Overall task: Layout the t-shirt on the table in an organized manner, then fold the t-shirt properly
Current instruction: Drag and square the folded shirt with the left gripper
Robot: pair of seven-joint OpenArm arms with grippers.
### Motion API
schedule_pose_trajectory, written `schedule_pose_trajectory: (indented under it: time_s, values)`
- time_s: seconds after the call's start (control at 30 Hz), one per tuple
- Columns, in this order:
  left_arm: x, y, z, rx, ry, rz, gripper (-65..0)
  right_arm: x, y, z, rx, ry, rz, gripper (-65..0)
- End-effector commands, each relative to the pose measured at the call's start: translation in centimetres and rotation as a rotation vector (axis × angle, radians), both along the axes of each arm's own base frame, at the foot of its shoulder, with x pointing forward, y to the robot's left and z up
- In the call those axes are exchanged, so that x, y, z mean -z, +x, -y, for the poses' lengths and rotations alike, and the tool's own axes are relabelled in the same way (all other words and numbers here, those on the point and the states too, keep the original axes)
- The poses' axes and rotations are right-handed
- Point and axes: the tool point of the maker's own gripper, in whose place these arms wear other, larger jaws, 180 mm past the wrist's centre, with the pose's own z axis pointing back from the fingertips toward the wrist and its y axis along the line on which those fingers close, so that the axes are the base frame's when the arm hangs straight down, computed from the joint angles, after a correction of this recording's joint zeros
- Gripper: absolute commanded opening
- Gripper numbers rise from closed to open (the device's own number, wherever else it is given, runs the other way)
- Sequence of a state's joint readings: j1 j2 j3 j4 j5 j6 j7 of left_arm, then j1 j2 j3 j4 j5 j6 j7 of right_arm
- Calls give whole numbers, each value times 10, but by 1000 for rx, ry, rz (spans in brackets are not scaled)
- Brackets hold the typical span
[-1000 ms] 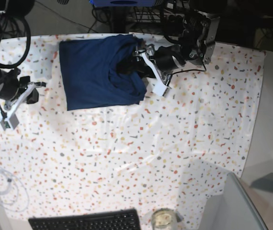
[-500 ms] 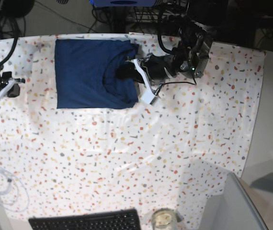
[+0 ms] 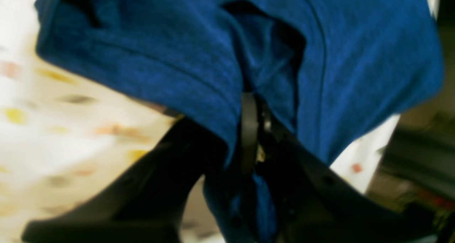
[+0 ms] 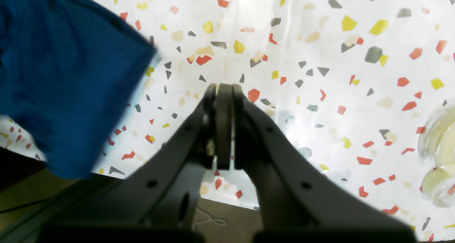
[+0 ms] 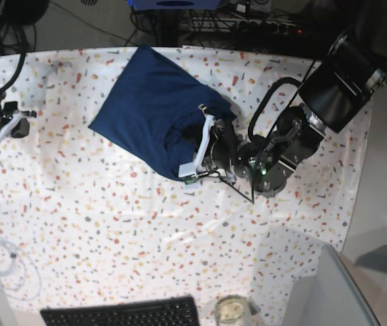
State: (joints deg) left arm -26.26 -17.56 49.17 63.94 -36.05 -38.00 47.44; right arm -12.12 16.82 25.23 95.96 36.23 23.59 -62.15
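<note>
We see the left gripper (image 3: pixel 254 129) pinching a fold of the t-shirt (image 5: pixel 156 109), which lies bunched toward the table's (image 5: pixel 112 204) far edge. Our right gripper (image 4: pixel 224 93) is pressed together, holding nothing, at the left edge. A keyboard (image 5: pixel 122 314) and jar (image 5: pixel 231 310) sit along the near edge.

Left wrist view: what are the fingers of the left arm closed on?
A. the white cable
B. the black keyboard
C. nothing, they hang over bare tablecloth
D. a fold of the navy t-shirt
D. In the left wrist view the left gripper has its fingers pinched together with blue fabric of the t-shirt bunched between and around them; the base view shows the same arm at the shirt's edge.
</note>
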Motion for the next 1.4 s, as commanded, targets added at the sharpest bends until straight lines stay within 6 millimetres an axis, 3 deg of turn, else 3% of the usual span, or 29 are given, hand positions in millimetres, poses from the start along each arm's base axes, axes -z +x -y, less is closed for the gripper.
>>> schedule_pose_trajectory:
  time_s: [0.0, 0.1, 0.23, 0.37, 0.53, 0.8, 1.23, 1.37]
  values:
    - [-12, 15, 8, 28, -14, 33, -650, -7, 7, 5, -1, -4, 33, -650]
    - [-7, 28, 2, 109, 88, 68, -650, 5, 2, 7, 19, 14, -3, -650]
    - [-1, 41, 18, 281, 230, 194, -650, 11, 1, 8, 43, 29, 14, -650]
    - [-5, 57, 49, 428, 289, 393, -650, 23, -9, 9, 63, 42, -14, -650]
    - [-3, 62, 78, 502, 300, 456, -650, 41, -26, 0, 94, 84, -60, -650]
    - [-7, 52, 122, 560, 206, 501, -650, 56, -45, -22, 116, 140, -85, -650]
    - [-6, 52, 120, 557, 211, 497, -650, 57, -48, -24, 119, 146, -89, -650]
    - [-1, 55, 105, 554, 297, 486, -650, 57, -48, -23, 118, 143, -89, -650]
